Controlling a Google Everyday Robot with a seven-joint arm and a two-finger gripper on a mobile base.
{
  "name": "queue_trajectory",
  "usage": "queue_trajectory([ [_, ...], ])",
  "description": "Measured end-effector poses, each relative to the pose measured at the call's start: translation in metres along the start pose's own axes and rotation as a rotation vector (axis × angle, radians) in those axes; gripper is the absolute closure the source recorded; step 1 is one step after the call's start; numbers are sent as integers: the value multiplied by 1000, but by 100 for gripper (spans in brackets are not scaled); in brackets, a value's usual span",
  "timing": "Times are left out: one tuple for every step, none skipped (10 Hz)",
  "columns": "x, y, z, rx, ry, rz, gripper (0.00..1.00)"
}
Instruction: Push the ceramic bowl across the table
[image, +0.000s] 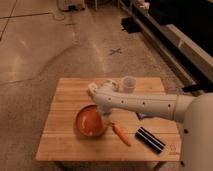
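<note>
Ceramic bowl (90, 121) observed upright on the table (65, 100), left of centre and towards the near edge; interior seen empty. White arm is extended from the right across the tabletop; gripper (108, 119) is located low at the bowl's right rim, apparently touching it; whether it is spread or closed cannot be told, as it is masked by the wrist. Carrot (121, 134) is laid diagonally just right of the bowl, close below the gripper; dark striped block (150, 139) noted further right near the front edge; white cup (129, 84) is stood at the far edge, well apart from the bowl.
</note>
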Motion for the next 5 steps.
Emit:
queue_trajectory([
  [1, 0, 0, 0, 0, 1, 35],
  [1, -1, 1, 0, -1, 3, 35],
  [1, -1, 2, 0, -2, 4, 35],
  [1, -2, 2, 0, -2, 5, 35],
  [3, -3, 3, 1, -2, 7, 35],
])
